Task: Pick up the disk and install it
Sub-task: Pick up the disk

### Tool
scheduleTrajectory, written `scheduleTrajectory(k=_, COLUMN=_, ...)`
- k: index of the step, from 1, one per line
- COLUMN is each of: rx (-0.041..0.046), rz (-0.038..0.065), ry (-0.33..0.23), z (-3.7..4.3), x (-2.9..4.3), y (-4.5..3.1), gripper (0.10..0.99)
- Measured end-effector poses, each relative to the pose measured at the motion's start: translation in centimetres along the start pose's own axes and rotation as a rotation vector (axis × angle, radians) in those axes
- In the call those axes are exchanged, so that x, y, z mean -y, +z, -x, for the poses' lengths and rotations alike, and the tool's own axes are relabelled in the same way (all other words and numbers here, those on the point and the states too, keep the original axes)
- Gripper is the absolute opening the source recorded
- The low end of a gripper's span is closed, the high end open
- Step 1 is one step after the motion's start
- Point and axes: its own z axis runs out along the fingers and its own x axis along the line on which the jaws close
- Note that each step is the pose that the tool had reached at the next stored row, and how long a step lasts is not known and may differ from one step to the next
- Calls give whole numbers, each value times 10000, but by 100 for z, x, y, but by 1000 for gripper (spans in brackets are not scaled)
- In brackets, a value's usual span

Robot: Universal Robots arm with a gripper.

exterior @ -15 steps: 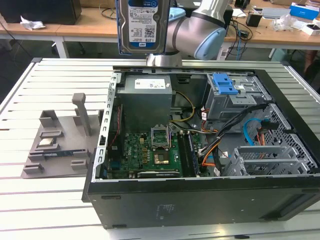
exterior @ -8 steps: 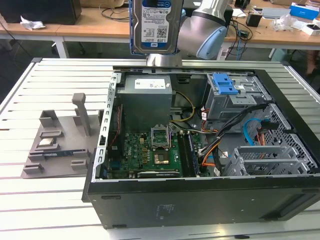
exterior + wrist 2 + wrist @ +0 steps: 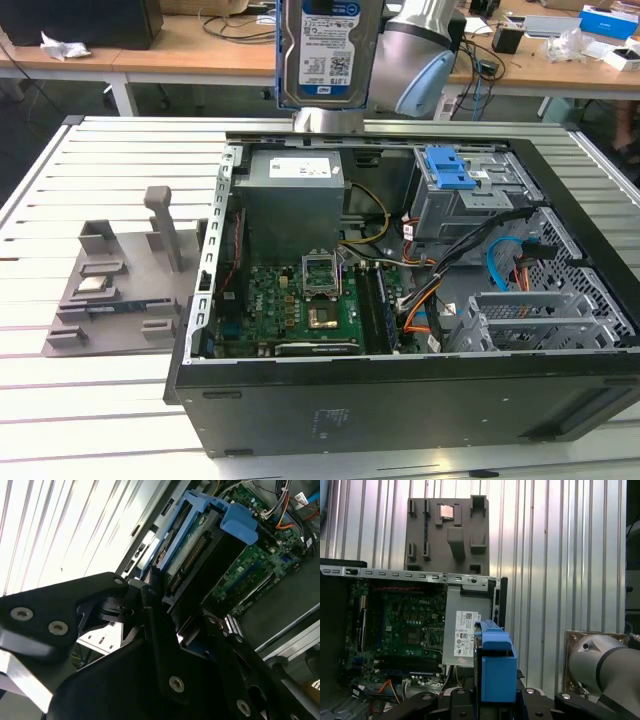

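Surface: A slatted pale metal table (image 3: 110, 160) carried an open computer case (image 3: 400, 400) laid on its side. Toward the exterior view's left stood a grey fixture plate (image 3: 120, 290) with small parts.
Room: Wooden workbenches (image 3: 200, 55) strewn with cables and boxes stood behind the table.
Disk: The disk (image 3: 325, 50) hung upright in the air, label toward the exterior camera, above the far edge of the case. It was near the power-supply box (image 3: 295, 195).
Gripper: The gripper (image 3: 159, 590) had its black fingers clamped on one end of the disk and held it clear of the table.
Case interior: The motherboard (image 3: 300, 300) lay exposed. The drive cage (image 3: 470, 205) with its blue latch (image 3: 455, 168) sat well toward the exterior view's right of the disk.
Cut off: The disk's upper edge ran past the frame in the exterior view. The arm (image 3: 415, 50) was partly hidden behind the disk.
Hard to make out: The exact contact between pads and disk lay in shadow in the second wrist view. Whether the disk hung directly over the power-supply box or behind it could not be told.
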Motion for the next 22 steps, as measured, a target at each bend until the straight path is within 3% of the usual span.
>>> scheduleTrajectory(k=2, rx=1, rz=0, ry=-1, z=-4, x=77, y=-5, gripper=365)
scheduleTrajectory(k=11, rx=1, rz=0, ry=0, z=-14, x=302, y=-19, gripper=365)
scheduleTrajectory(k=22, rx=0, rz=0, ry=-1, z=-25, x=543, y=-34, gripper=365)
